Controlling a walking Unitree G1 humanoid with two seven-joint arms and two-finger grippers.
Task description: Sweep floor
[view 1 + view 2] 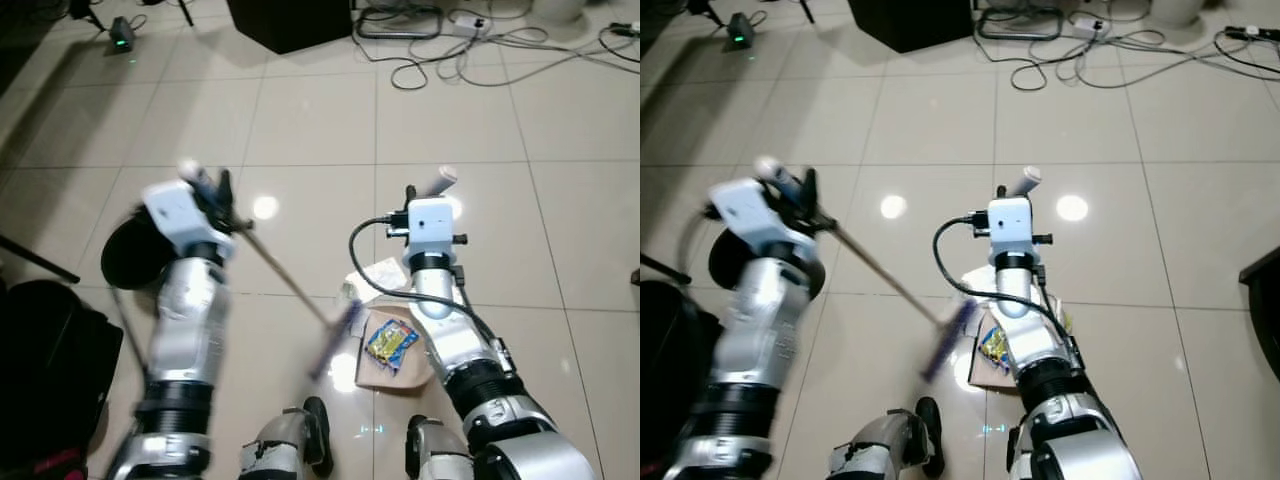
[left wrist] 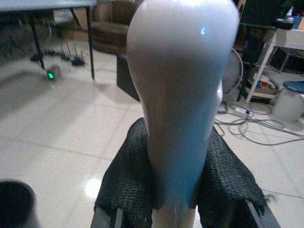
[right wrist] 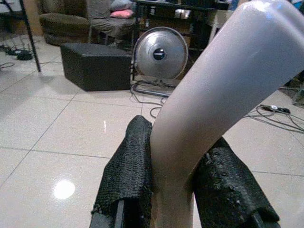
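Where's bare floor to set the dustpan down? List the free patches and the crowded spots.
Free: the tiles between the grippers and the cables, and the tiles right of the right gripper. Crowded: around the dustpan and litter by the broom head; the black round object sits beside the left gripper.

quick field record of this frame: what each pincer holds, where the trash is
left pincer: shut on broom handle
broom head: blurred, on the tiled floor beside the trash
right pincer: shut on dustpan handle
dustpan: on the floor before the robot's feet
trash: colourful wrapper in the dustpan; white paper at its far edge
surroundings: cables and black box farther off
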